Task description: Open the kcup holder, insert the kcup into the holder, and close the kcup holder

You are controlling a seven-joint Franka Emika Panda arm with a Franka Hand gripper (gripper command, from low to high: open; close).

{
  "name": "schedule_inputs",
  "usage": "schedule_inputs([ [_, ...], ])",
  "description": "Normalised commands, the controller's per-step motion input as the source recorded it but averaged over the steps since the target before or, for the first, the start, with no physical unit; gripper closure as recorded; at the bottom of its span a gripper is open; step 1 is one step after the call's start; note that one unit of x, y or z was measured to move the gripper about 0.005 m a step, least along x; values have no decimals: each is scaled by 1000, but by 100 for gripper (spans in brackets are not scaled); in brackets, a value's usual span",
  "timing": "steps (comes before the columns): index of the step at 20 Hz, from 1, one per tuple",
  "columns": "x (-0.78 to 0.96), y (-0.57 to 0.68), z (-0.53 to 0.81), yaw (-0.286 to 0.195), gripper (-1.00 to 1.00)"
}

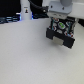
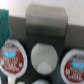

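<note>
The kcup holder (image 1: 61, 40) is a black box at the exterior view's right, under the white arm. My gripper (image 1: 61, 25) hangs right above it, and the kcup (image 1: 61, 23) shows its round green patterned top between the teal fingers, which stand wide apart, so the gripper looks open. In the wrist view an empty round slot, pale inside, sits in the middle of the holder's dark tray (image 2: 27, 40). Two pods with red and blue labels sit in round slots on either side of it, one (image 2: 12, 57) and the other (image 2: 75, 70). The fingertips themselves are too blurred to make out.
A grey block (image 2: 46, 22) stands behind the tray in the wrist view, with a teal finger (image 2: 4, 25) beside it. The holder rests on a pale tabletop (image 1: 25, 60). Dark clutter and a blue-lit strip (image 1: 15, 19) line the far edge.
</note>
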Motion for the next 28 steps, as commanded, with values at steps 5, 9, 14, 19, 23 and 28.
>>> schedule_inputs([
  [5, 458, 34, -223, 76, -100],
  [9, 91, 139, -273, 220, -100],
  [14, -129, 29, -164, 287, -100],
  [19, -344, 34, -65, 271, -100],
  [23, -459, 340, 7, 133, -100],
  [28, -443, 478, 72, 108, -100],
])
